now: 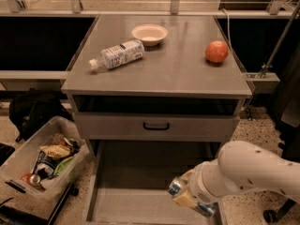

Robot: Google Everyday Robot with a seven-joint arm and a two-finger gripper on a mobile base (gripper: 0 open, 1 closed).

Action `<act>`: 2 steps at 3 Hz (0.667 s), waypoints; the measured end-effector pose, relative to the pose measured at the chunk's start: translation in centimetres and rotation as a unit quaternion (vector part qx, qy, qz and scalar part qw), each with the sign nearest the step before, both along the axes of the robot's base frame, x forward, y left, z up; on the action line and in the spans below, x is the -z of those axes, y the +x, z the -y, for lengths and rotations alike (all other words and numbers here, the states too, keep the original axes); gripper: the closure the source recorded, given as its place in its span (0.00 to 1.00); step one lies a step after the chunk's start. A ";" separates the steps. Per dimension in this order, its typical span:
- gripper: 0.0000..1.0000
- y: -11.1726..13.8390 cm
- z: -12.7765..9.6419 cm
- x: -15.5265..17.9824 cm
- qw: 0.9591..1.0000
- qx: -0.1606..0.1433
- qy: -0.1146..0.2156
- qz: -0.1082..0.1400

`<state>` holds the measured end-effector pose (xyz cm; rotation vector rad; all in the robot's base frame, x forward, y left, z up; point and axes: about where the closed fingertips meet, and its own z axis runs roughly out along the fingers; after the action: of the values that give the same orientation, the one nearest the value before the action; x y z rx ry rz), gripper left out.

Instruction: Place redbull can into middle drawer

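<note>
The redbull can (pixel 176 187) sits in the lower middle of the frame, a little right of centre, tilted with its blue-and-silver end toward the left. The claw (pixel 186 198) is clamped around it, its pale fingers wrapped over the can's body so that only the end and a sliver of blue show. Can and claw hang over the right front part of the middle drawer (pixel 133 179), which is pulled out wide; whether the can touches the drawer's grey floor cannot be told. The white arm (pixel 255 172) reaches in from the lower right edge of the frame.

Just above the open drawer is a closed grey drawer front (pixel 117 125) with a small black handle (pixel 156 125), and above that a dark open slot under the worktop (pixel 164 74). On the worktop a clear water bottle (pixel 117 55) with a white label lies on its side toward the upper left, its cap pointing left. A small pale bowl (pixel 149 33) stands just beside it near the back edge. A red-orange round fruit (pixel 216 51) rests well apart at the upper right.

On the floor at the lower left, a clear plastic bin (pixel 28 156) holds wrappers and scraps, with a black bag (pixel 33 110) behind it.
</note>
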<state>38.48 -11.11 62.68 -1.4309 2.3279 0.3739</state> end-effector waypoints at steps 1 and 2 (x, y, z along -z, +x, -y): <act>1.00 2.5 -4.4 4.4 0.998 -0.024 0.049 -0.021; 1.00 1.4 -4.7 7.8 0.996 -0.025 0.057 -0.060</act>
<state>39.89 -6.42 54.89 -1.4497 2.3250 0.6133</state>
